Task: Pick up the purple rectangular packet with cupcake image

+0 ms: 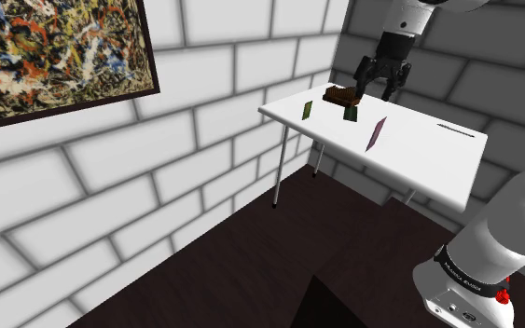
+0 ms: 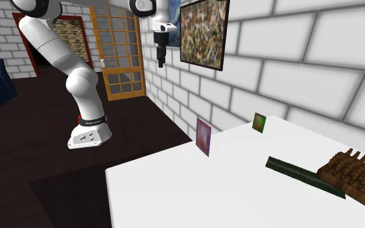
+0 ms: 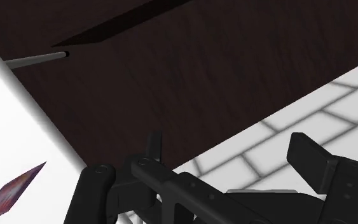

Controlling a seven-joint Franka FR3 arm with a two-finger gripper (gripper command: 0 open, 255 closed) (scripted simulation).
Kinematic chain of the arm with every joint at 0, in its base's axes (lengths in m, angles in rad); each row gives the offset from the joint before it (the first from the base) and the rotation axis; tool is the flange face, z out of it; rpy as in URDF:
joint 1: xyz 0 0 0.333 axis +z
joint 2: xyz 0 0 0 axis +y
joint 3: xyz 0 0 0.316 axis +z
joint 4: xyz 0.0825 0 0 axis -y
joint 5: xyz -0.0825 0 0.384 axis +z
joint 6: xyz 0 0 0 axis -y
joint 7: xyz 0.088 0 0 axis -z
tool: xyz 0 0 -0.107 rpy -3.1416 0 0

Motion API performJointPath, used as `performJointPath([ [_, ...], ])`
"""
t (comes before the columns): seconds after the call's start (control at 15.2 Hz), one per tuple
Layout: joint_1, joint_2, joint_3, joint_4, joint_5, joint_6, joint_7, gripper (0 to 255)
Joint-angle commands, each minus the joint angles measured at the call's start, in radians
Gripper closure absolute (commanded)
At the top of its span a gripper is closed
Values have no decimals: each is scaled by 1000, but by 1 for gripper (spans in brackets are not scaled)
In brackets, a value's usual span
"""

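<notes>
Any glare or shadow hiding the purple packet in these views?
Shoulder view: no glare; the purple packet stands dark and thin against the bright white table. Second exterior view: its face is evenly lit. Wrist view: one corner shows, unshadowed.

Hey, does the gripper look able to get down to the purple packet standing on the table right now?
Probably yes. The gripper hangs open, well up in the air, and the purple packet stands by itself on the white table, apart from the brown rack and a green card, with nothing over it.

White, rounded arm (image 2: 83,84) with dark joint rings, a lettered black band (image 2: 91,120) and black jaws.
</notes>
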Motion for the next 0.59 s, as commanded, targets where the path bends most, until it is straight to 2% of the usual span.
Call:
performJointPath([
  [0.0, -21, 60, -13, 24, -5, 32, 29, 0],
  [0.53, -101, 280, -80, 113, -14, 141, 122, 0],
])
